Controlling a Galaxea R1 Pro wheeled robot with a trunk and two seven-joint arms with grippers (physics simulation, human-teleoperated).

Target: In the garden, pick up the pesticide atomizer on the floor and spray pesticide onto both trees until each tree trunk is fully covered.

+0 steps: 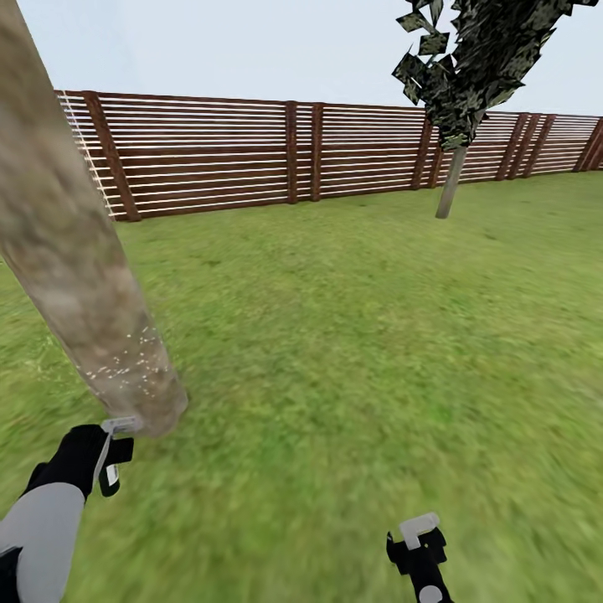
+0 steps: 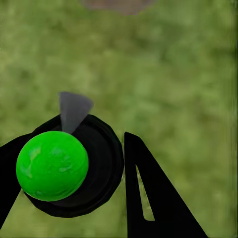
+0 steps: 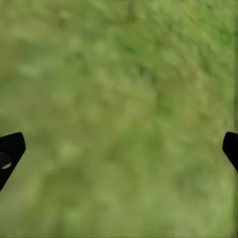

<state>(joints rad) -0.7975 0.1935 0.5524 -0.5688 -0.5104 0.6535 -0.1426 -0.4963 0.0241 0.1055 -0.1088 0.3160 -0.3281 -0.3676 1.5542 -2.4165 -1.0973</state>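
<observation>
Grass lawn [image 1: 352, 335] all around, brown slat fence [image 1: 251, 151] along the far edge. Near left, a thick mottled grey-brown tree trunk [image 1: 75, 251] leans across the head view, its base meeting the grass just beyond the left gripper [image 1: 107, 456]. Tiny white pesticide specks [image 1: 126, 364] dot the lower part of that trunk; the upper bark looks bare of them. Second tree [image 1: 469, 75] stands far right near the fence, thin pale trunk, dark leafy crown, well apart from the robot. Left gripper is low at the near left, just beside the trunk base, with a pale piece of the atomizer showing at it. In the left wrist view the atomizer [image 2: 54, 166] shows as a bright green ball on a black round body with a grey nozzle, sitting between the black fingers [image 2: 148, 198], which are clamped on it, grass beneath. Right gripper [image 1: 416, 544] is low at the near right over bare grass; right wrist view shows its fingers [image 3: 10, 151] spread wide apart at both edges, nothing between them.
</observation>
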